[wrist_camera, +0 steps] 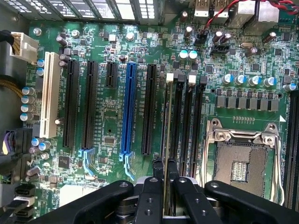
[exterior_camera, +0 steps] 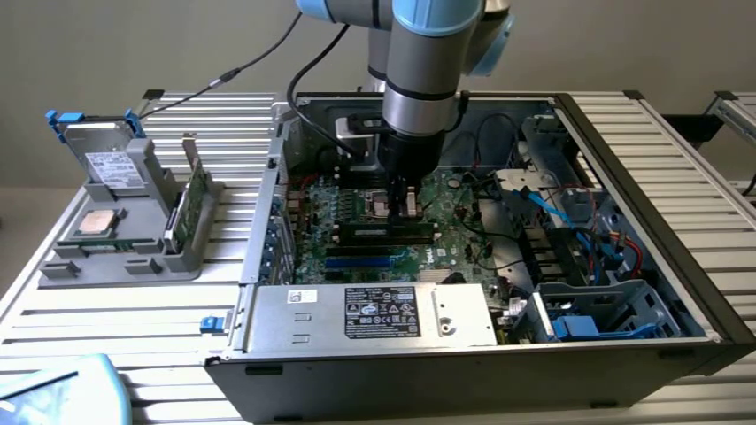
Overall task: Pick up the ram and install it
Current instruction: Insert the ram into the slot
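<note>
We see gripper [wrist_camera: 165, 167] pinching ram [wrist_camera: 167, 116] edge-on above motherboard slots [wrist_camera: 196, 126]. We judge it light, stiff and fragile: grip the long edge, not the chips.

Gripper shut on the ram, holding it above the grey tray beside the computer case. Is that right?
Wrong place. The exterior view shows the gripper shut on the ram, holding it inside the computer case, above the motherboard.
</note>
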Tool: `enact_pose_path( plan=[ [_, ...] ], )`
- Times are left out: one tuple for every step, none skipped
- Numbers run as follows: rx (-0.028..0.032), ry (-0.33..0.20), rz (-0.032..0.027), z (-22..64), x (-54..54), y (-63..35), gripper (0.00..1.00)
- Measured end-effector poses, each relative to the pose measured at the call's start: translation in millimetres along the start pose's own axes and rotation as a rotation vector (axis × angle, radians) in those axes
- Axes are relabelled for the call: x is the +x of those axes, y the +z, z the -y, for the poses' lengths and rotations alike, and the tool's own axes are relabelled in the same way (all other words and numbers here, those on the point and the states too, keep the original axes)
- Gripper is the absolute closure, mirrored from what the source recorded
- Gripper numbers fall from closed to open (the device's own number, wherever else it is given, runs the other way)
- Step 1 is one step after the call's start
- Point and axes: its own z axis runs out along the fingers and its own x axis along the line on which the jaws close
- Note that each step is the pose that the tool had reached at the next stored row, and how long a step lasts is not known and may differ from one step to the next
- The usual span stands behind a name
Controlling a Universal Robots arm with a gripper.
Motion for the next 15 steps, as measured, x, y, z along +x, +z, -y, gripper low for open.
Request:
enact_pose_path(
  plan=[
    [0.0,0.0,0.0001,0.0,-0.1,0.1,0.86],
    [0.0,0.0,0.0001,0.0,-0.3,0.1,0.86],
    [0.0,0.0,0.0001,0.0,-0.4,0.1,0.86],
    [0.0,0.0,0.0,0.0,-0.5,0.0,0.86],
    [-0.0001,0.0,0.0,0.1,-0.5,0.1,0.86],
    [-0.0001,0.001,0.0,0.0,-0.6,0.1,0.86],
    [-0.0001,0.001,-0.0001,0.1,-0.6,0.2,0.86],
    [-0.0001,0.001,-0.0001,0.1,-0.6,0.4,0.86],
    [-0.0001,0.001,-0.0001,0.1,-0.6,0.5,0.86],
    [-0.0001,0.001,0.0001,0.1,-0.7,0.8,0.86],
    [0.0,0.001,0.0002,0.1,-0.7,1.1,0.86],
    [0.0,0.001,0.0001,0.2,-0.7,1.4,0.86],
    [0.0,0.001,0.0,0.2,-0.7,1.7,0.86],
    [0.0,0.001,0.0001,0.2,-0.8,2.0,0.86],
    [0.0,0.001,0.0001,0.3,-0.9,2.4,0.86]
  ],
)
